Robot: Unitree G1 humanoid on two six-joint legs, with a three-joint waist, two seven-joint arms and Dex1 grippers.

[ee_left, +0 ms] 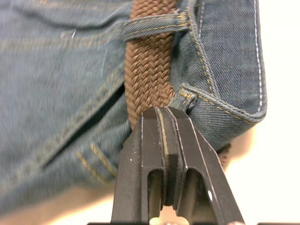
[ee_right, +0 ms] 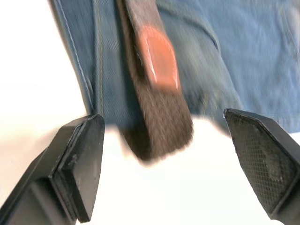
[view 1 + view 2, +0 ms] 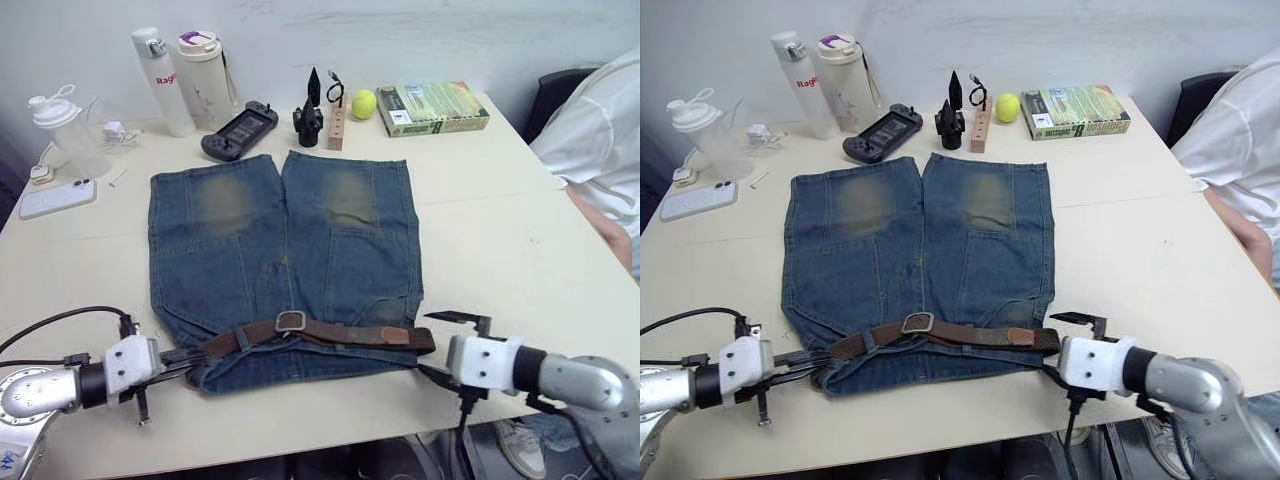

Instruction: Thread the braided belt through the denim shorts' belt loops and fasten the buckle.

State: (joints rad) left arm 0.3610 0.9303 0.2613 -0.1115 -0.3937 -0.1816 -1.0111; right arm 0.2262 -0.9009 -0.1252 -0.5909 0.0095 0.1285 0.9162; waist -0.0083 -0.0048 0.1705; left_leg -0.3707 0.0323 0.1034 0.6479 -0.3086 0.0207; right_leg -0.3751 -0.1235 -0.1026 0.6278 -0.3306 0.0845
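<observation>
The denim shorts [image 3: 280, 240] lie flat on the table, waistband toward me. Along the waistband runs the braided belt [image 3: 340, 333], with the silver buckle [image 3: 290, 321] near the middle. A smooth leather end [image 3: 395, 336] lies on top of the belt at the right. My left gripper [image 3: 190, 362] is shut, its tips against the belt at the shorts' left corner. In the left wrist view the belt passes under a belt loop [image 1: 150, 26] just beyond the fingertips [image 1: 161, 112]. My right gripper [image 3: 445, 347] is open at the belt's folded right end [image 2: 159, 126], which lies between and just ahead of its fingers.
Three bottles [image 3: 180, 80], a game controller [image 3: 238, 130], a wooden block [image 3: 337, 125], a tennis ball [image 3: 363, 103] and a green box [image 3: 432, 108] stand at the back. A phone [image 3: 57, 197] lies at the left. A person in white [image 3: 600, 150] sits at the right.
</observation>
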